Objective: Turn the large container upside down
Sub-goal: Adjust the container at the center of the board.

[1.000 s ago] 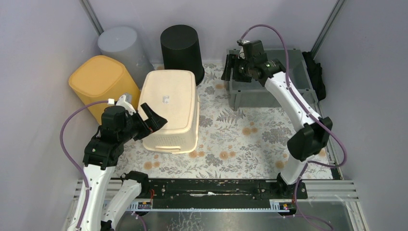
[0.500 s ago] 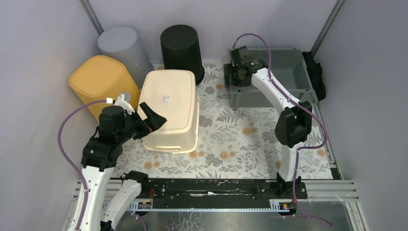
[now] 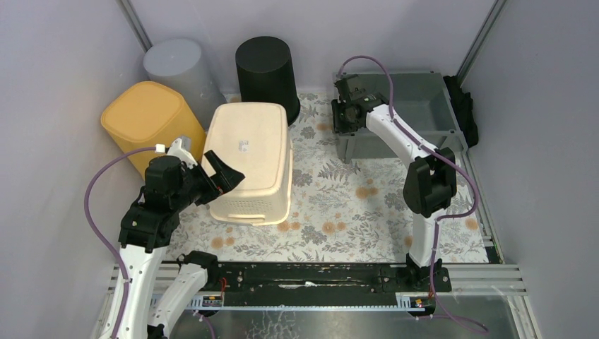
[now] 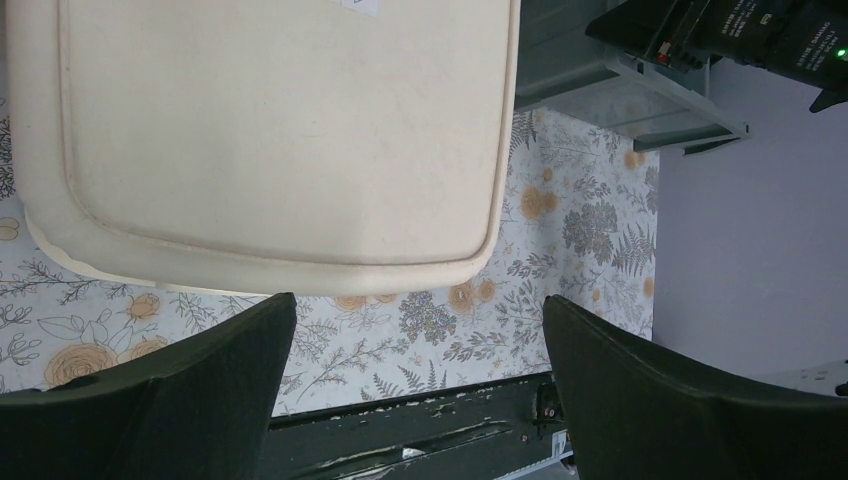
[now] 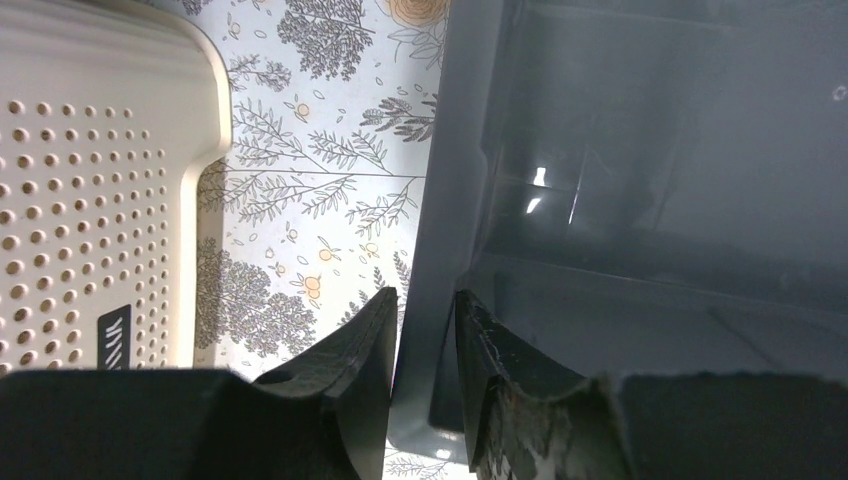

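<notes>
Bench (image 3: 339, 205), floral-covered. Grey rectangular plastic tub (image 3: 424, 99): upright, open top, far right corner. Cream perforated plastic basket (image 3: 251, 159): inverted, centre-left. Right hand (image 5: 425, 300): pinching the tub's left wall, one finger inside, one outside. Left hand (image 4: 415, 310): spread wide above the basket's near end.

My gripper (image 5: 425, 305) at 6 o'clock, pinched on the left wall of the grey container (image 5: 640, 150), one finger outside, one inside. Cream perforated basket (image 5: 90, 180) at 9 o'clock. Floral mat (image 5: 320, 150) between them.
</notes>
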Motion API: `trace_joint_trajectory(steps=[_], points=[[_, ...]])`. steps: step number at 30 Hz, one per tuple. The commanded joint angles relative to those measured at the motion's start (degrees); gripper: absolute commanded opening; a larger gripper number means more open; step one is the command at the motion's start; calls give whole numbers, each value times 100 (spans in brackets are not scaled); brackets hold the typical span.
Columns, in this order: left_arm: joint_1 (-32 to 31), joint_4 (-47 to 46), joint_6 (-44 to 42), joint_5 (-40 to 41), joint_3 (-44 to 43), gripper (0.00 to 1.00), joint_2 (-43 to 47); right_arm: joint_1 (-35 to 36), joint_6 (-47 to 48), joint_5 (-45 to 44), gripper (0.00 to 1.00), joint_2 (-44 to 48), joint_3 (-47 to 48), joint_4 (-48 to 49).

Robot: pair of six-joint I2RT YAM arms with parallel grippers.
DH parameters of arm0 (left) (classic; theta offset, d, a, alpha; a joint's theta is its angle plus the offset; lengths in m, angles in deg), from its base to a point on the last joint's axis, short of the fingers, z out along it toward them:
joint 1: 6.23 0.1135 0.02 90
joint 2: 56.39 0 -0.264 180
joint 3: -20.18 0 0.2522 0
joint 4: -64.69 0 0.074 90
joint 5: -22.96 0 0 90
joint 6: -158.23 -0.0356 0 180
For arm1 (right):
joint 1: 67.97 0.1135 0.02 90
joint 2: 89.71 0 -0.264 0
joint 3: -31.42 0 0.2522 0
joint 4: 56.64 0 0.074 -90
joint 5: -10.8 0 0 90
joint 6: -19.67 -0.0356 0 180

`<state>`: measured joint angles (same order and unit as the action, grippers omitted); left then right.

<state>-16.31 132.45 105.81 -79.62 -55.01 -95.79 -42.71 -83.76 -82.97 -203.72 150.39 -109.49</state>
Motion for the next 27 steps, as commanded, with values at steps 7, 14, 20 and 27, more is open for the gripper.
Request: trace_joint_trajectory(steps=[7,14,20,27], points=[[24,-70,18,-74,-48,100,83,245,58,-191,27,660,-920,-135],[23,-91,30,-87,-9,100,86,484,-15,-220,27,1161,-1544,-125],[24,-118,21,-115,8,100,63,706,-117,-223,28,1544,-1946,-108],[27,-118,21,-112,25,100,83,1018,-203,-234,29,1841,-2375,-140]])
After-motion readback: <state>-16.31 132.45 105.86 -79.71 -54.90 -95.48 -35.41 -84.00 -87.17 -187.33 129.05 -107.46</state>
